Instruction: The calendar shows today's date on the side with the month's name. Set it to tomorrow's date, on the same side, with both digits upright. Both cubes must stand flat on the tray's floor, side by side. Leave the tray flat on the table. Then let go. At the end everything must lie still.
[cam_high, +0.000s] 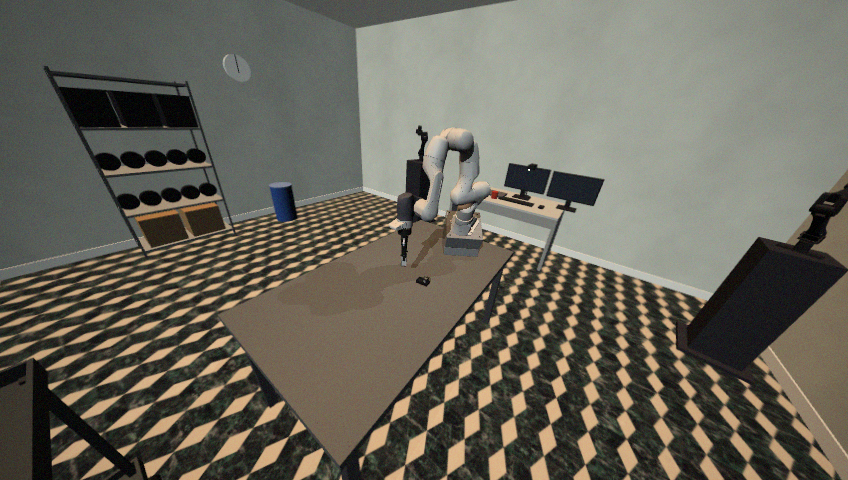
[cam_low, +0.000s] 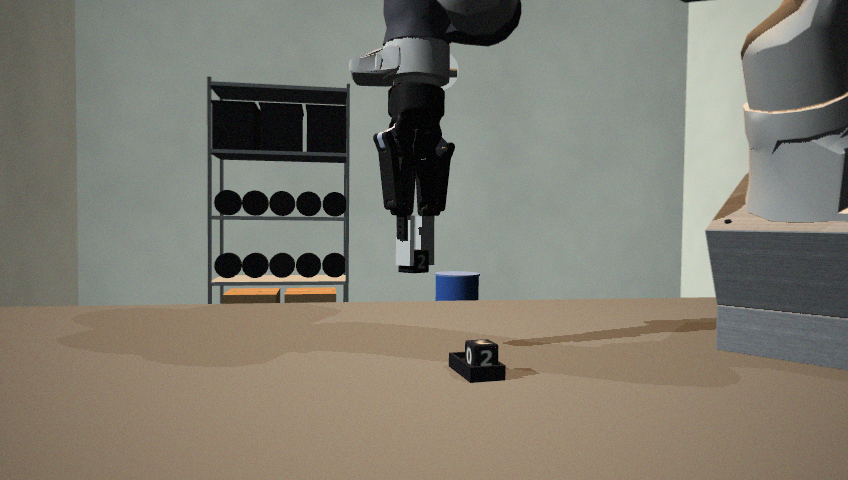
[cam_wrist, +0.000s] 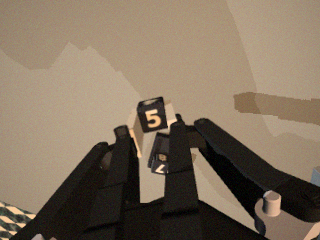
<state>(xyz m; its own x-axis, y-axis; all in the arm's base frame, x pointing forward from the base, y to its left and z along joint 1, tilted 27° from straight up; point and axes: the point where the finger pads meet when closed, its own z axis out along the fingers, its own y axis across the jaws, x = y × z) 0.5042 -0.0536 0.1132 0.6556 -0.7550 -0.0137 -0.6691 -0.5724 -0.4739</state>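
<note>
I see a long brown surface (cam_high: 357, 333) in a room with a checkered floor. My arm's grey pedestal (cam_high: 451, 248) stands at the surface's far end, near its far right corner.

The white arm (cam_high: 452, 160) arches up from the pedestal and reaches down toward the far left edge of the surface. Its black gripper (cam_low: 414, 261) points straight down and hangs well above the surface, touching nothing below it.

A small black tray (cam_low: 476, 371) lies flat on the surface, near the far end and between the pedestal and the gripper. In the exterior view it sits lower and to the right of the gripper, well apart from it.

One black cube (cam_low: 482, 352) stands in the right part of that tray, showing a 0 and a 2 on its two visible sides. The tray's left part holds nothing that I can see.

The gripper is closed on the second cube (cam_wrist: 152, 116), pinched between the two fingertips. In the wrist view its upper face shows a 5. In the exterior view a side face shows a 2 just below the fingertips.
</note>
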